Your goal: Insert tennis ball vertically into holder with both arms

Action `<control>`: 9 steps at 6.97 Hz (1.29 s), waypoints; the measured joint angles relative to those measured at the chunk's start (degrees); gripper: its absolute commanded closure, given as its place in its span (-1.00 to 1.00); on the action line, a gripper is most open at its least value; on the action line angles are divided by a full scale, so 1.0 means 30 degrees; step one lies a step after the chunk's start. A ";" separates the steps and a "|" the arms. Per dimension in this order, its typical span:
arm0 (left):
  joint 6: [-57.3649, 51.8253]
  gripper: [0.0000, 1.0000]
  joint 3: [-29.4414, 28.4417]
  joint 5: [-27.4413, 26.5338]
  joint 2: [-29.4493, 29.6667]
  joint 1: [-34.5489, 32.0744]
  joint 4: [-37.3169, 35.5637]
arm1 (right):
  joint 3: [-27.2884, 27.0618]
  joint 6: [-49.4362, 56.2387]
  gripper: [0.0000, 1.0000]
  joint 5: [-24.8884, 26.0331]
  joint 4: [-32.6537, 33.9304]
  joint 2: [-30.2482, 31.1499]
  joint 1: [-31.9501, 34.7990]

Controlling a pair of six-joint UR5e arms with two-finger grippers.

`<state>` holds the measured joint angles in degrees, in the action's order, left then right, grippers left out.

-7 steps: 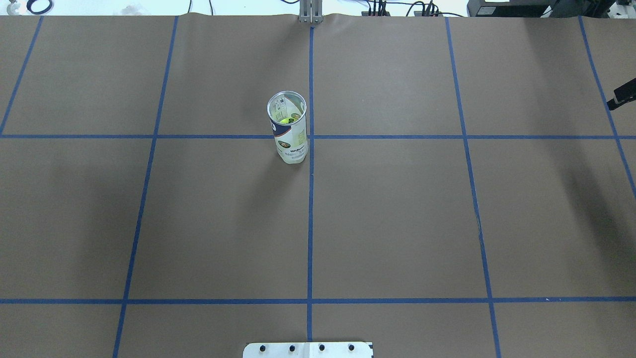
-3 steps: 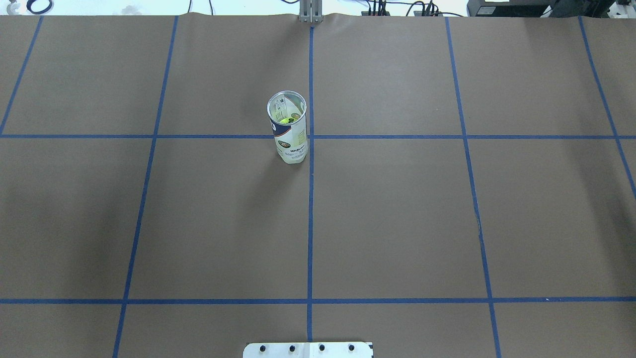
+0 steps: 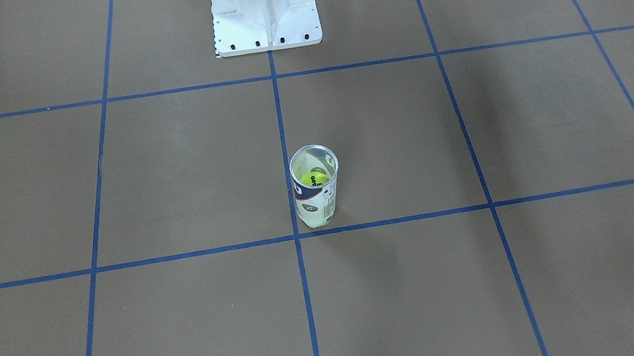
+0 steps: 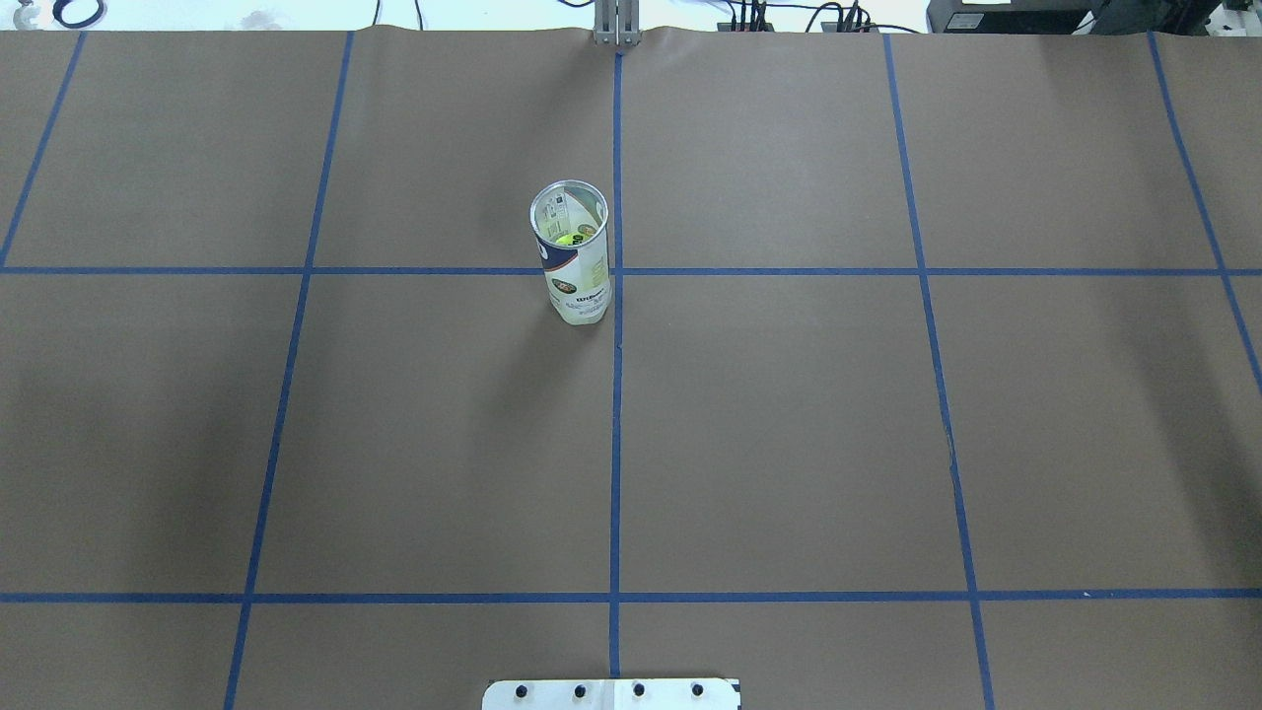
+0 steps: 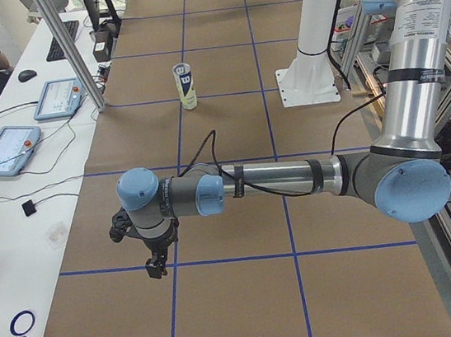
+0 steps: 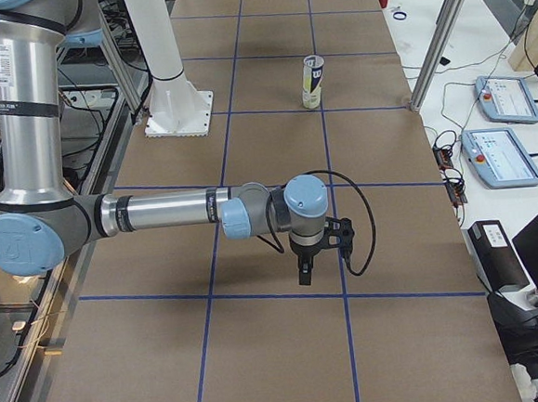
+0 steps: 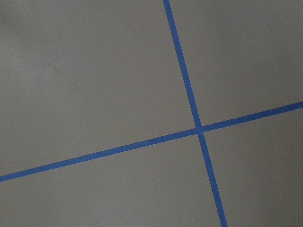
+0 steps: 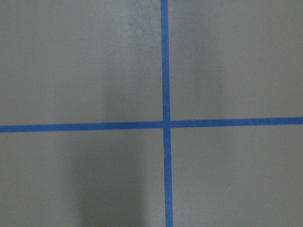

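Brown paper covers the counter (image 4: 789, 444), ruled into large squares by blue tape (image 4: 616, 444). At the robot's left end, the left arm (image 5: 277, 182) reaches level over the paper with its wrist turned down. The left jaws hang above bare paper close to a tape line; whether they are spread or pressed together I cannot tell. That arm's wrist camera sees only paper and a tape crossing.

In the overhead view the holder (image 4: 575, 266) stands upright with its mouth open, at about eleven o'clock from the counter's middle and just beside a tape crossing. A yellow ball (image 3: 314, 178) lies inside it. A white pedestal (image 4: 611, 693) sits at six o'clock.

At the other end the right arm (image 6: 167, 212) holds a mirrored pose, and the state of the right jaws likewise cannot be told. A white side table (image 6: 530, 201) alongside carries two tablets (image 6: 503, 156).
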<state>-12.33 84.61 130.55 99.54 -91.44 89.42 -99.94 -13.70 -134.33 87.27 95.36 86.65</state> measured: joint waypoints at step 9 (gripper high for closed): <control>0.4639 -0.99 0.0880 0.2842 -0.2317 0.0250 0.3145 | -0.0946 0.0036 -1.00 -0.0895 0.0941 -0.0203 0.0207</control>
<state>1.59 87.25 139.07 92.59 -90.69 98.85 -102.78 -13.59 -137.02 90.10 94.75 87.27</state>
